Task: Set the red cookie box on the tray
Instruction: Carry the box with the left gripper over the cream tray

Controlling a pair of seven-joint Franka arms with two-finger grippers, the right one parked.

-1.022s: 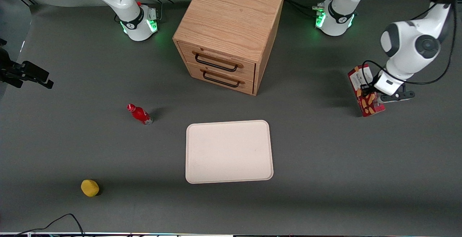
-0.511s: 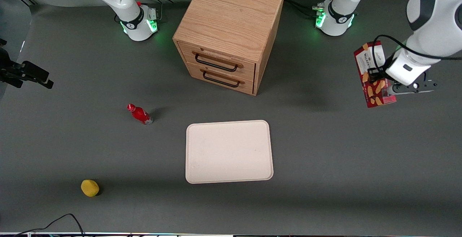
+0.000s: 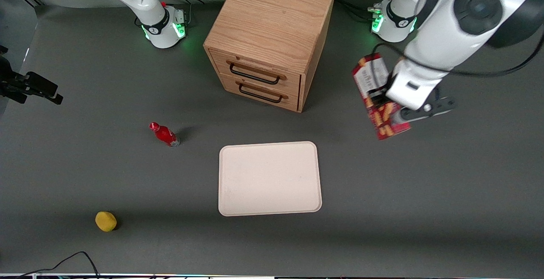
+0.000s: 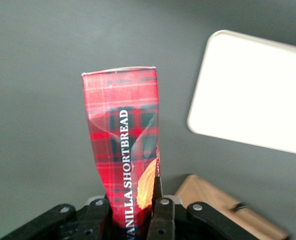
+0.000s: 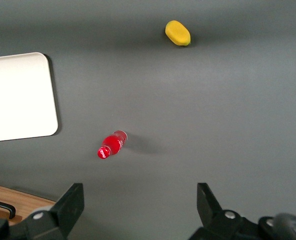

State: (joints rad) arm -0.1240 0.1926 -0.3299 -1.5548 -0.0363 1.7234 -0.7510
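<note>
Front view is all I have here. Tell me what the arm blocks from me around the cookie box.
Observer: The left wrist view shows the pincer shut on the red cookie box, both fingers pressed against its sides.
Operator: Read me the box face I cannot see.
Observer: It is red tartan, and white lettering along it reads "VANILLA SHORTBREAD", partly covered at the pincer end.
Operator: Confirm where it hangs.
Observer: Its free end hangs over bare table; the tray lies apart from it, holding nothing, and a corner of the wooden drawer cabinet shows beside the pincer.
</note>
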